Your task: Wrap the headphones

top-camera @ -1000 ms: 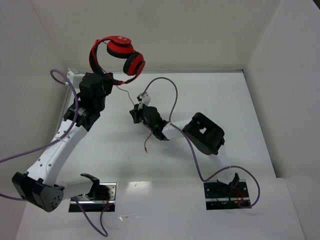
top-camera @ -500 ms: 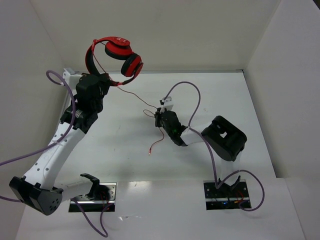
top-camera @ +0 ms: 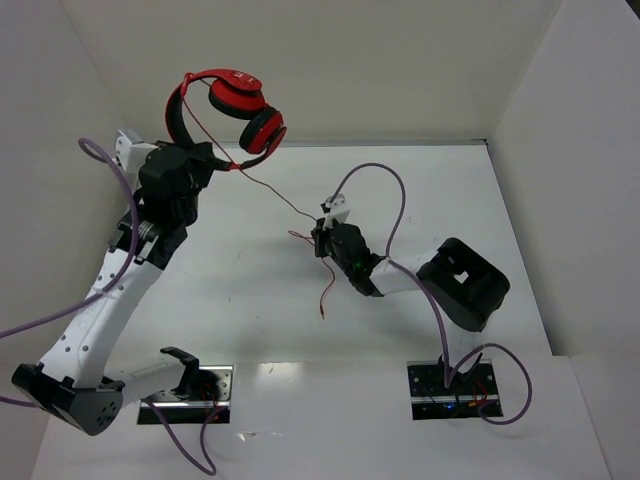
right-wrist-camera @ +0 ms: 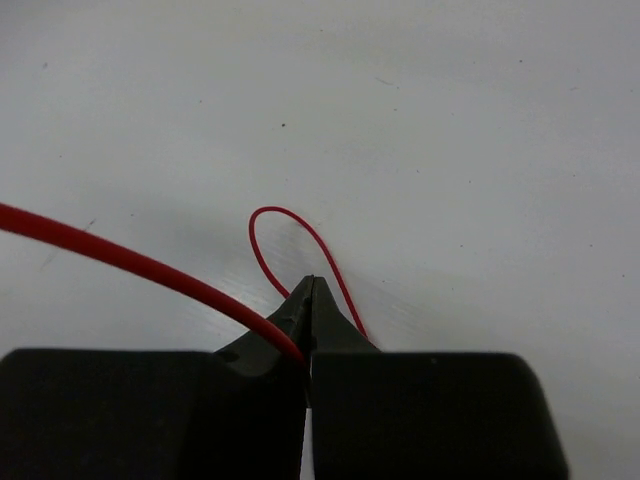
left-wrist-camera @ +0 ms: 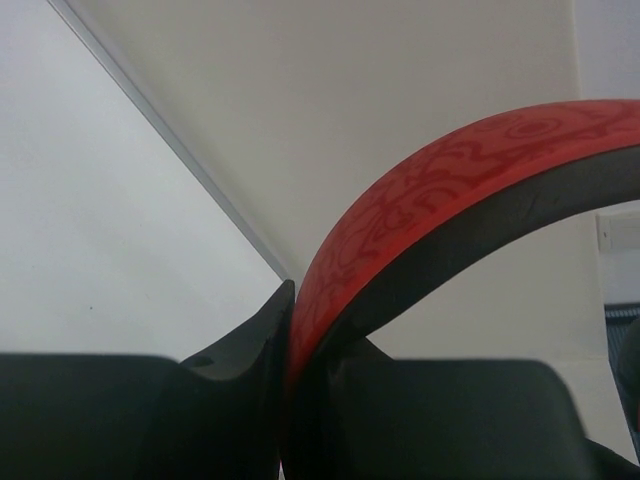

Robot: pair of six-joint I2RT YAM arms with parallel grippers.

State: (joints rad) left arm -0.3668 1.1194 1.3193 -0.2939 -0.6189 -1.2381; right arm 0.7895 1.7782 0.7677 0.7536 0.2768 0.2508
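Headphones (top-camera: pixel 238 98), one pair, left end effector (top-camera: pixel 212 158); one cord (right-wrist-camera: pixel 120 257), right end effector (top-camera: pixel 322 228).

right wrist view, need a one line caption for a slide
Right gripper pinching the thin red headphone cord, a small loop of it arching past its tips over the white table.

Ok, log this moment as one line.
left end effector: shut on headphones | right end effector: shut on cord | headphones: raised off table
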